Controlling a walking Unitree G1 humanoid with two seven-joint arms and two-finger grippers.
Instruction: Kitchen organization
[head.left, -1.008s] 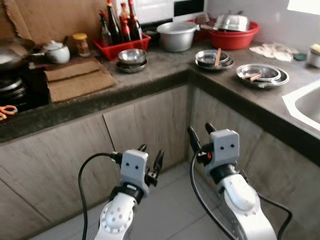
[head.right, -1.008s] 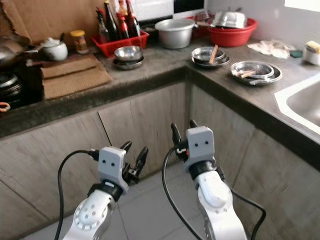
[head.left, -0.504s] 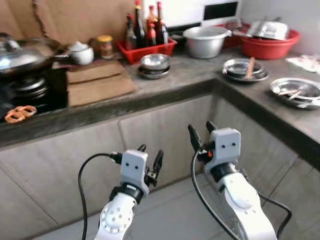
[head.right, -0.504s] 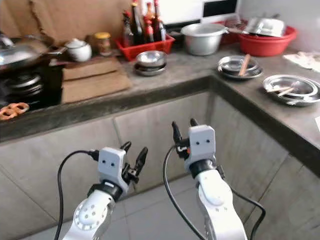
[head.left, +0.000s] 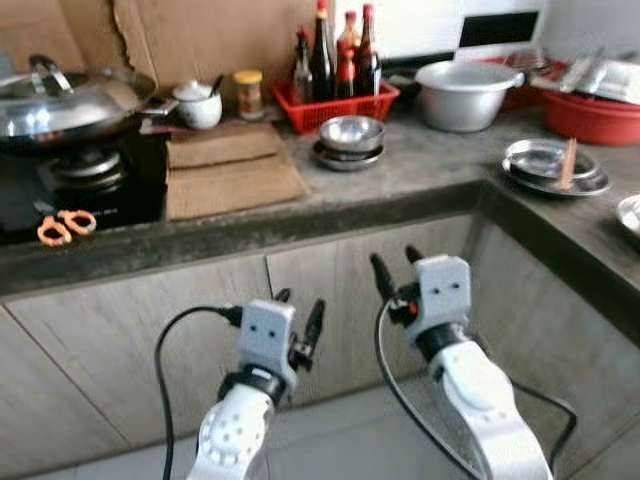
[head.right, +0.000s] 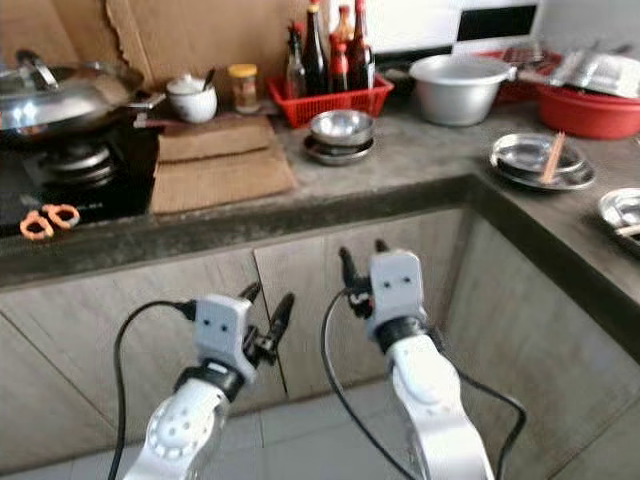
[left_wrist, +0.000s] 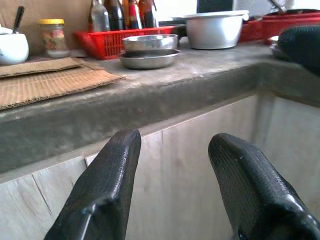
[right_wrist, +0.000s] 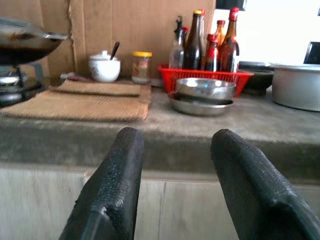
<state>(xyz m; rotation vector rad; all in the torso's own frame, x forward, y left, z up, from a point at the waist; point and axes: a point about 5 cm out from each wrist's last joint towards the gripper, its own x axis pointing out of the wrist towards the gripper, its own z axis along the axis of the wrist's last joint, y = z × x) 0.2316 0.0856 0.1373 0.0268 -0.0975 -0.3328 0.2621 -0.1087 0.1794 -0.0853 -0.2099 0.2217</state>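
A lidded wok (head.left: 70, 100), cut off at the frame's left edge, sits above orange scissors (head.left: 62, 226). The left gripper (head.left: 300, 318) and right gripper (head.left: 392, 268) hover in front of the counter (head.left: 420, 170), fingers spread, empty. Stacked steel bowls (head.left: 350, 140) rest before a red basket (head.left: 345, 100); its bottle tops are cropped.
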